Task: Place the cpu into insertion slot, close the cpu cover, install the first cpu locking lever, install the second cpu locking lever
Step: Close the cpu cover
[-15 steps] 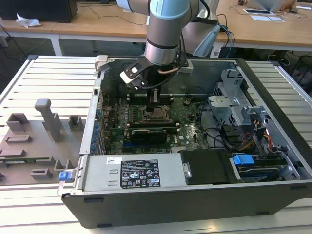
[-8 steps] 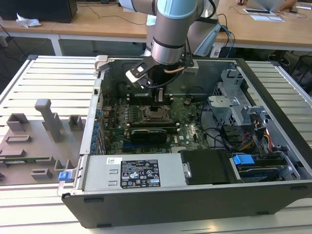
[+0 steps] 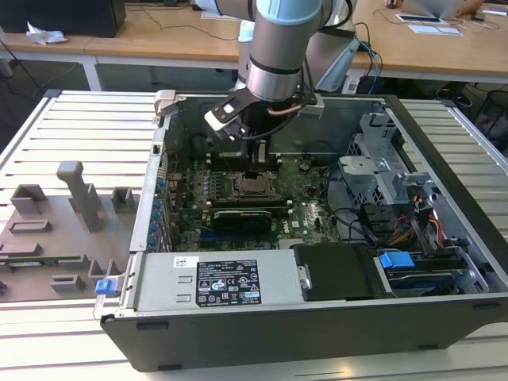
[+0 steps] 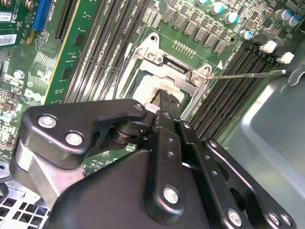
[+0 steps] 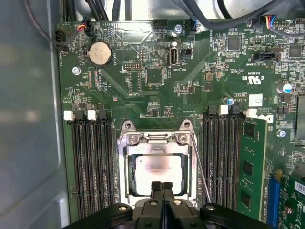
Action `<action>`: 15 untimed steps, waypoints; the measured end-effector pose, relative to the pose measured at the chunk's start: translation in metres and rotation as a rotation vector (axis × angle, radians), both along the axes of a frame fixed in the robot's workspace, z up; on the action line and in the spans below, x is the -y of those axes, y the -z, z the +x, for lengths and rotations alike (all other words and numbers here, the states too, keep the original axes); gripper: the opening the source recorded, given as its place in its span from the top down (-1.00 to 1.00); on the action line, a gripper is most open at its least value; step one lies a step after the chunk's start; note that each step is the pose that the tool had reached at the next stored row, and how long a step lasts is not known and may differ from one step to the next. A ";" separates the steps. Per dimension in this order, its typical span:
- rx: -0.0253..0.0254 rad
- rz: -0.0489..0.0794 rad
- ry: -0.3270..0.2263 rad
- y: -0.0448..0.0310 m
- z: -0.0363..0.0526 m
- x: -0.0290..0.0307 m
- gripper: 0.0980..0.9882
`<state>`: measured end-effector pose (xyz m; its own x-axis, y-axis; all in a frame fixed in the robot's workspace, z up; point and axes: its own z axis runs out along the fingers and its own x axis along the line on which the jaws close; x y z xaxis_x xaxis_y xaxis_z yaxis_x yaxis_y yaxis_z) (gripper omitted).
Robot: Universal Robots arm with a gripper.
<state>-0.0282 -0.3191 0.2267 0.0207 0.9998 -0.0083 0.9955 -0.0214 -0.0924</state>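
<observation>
While the arm [image 3: 278, 48] reaches down into the open computer case [image 3: 444, 238] that lies on the slatted table [image 3: 79, 119], the gripper [image 3: 258, 163] hangs right over the socket in the middle of the motherboard [image 3: 309, 214]. In the first wrist view the cpu [image 5: 158, 167] lies flat in the socket, its pale silver top showing through the square window of the cpu cover [image 5: 127, 164], which lies down around it as a silver frame. The gripper [image 5: 162, 186] has its fingers [image 5: 156, 187] pressed together with nothing between them, and their tips stand at the edge of the cpu; whether they touch it or the cover cannot be told. A thin locking lever [image 5: 199, 167] runs slanting along one side of the socket, between the cover and the memory slots [image 5: 221, 157]. In the second wrist view the gripper [image 4: 167, 98] stands in front of the cover [image 4: 178, 71], and the lever [image 4: 248, 74] juts out sideways from the socket's corner (its free end reaches across the memory slots towards the case wall).
</observation>
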 end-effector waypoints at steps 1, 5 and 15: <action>0.0000 0.000 0.000 -0.0009 0.0000 0.0000 0.98; 0.0000 0.000 0.000 -0.0053 0.0001 0.0000 0.98; 0.0000 0.000 0.000 -0.0128 0.0001 0.0000 0.98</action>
<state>-0.0281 -0.3191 0.2396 0.0207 0.9998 -0.0083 0.9955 -0.0214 -0.0924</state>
